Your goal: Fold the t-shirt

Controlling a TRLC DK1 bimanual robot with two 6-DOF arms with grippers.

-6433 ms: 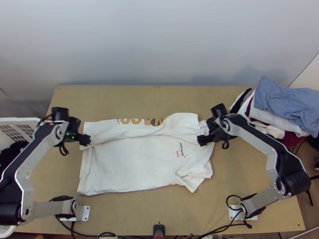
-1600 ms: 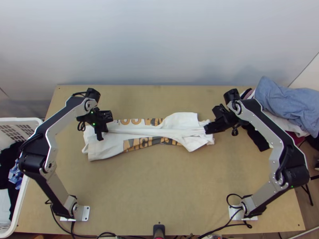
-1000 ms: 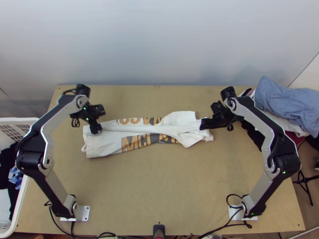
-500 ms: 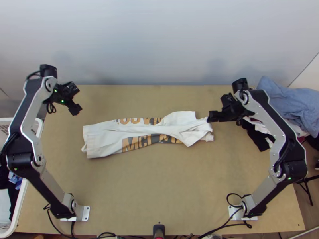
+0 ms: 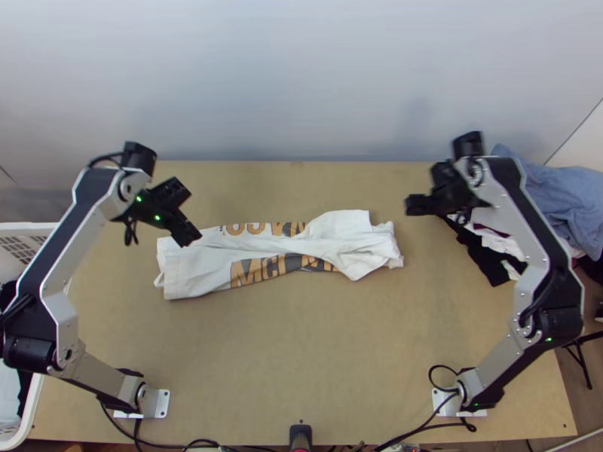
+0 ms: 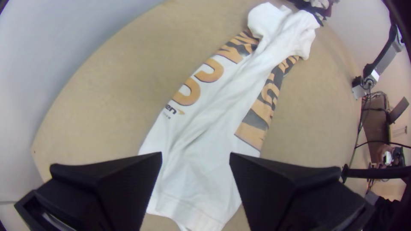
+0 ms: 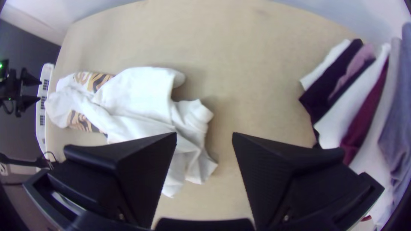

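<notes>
The white t-shirt (image 5: 203,264) lies on the table as a long narrow strip, both long sides folded inward, with orange lettering along its upper and lower edges and bunched sleeves at the right end. Above its left end is my left gripper (image 5: 188,235); the left wrist view has the left gripper (image 6: 195,156) open, the shirt (image 6: 201,141) seen between its fingers. My right gripper (image 5: 414,205) hangs up and to the right of the sleeve end. In the right wrist view the right gripper (image 7: 204,137) is open and holds nothing, with the shirt (image 7: 137,94) lying below.
A pile of clothes (image 5: 554,188) stands at the table's right, topped by blue cloth, dark garments (image 5: 482,256) hanging toward the tabletop. A white basket (image 5: 30,407) with dark clothes is at the left. Bare table (image 5: 301,339) stretches in front of the shirt.
The shirt's near side has been folded up over the middle. Both grippers have since come off it; the left went up and left, then partly returned, while the right moved up and right.
</notes>
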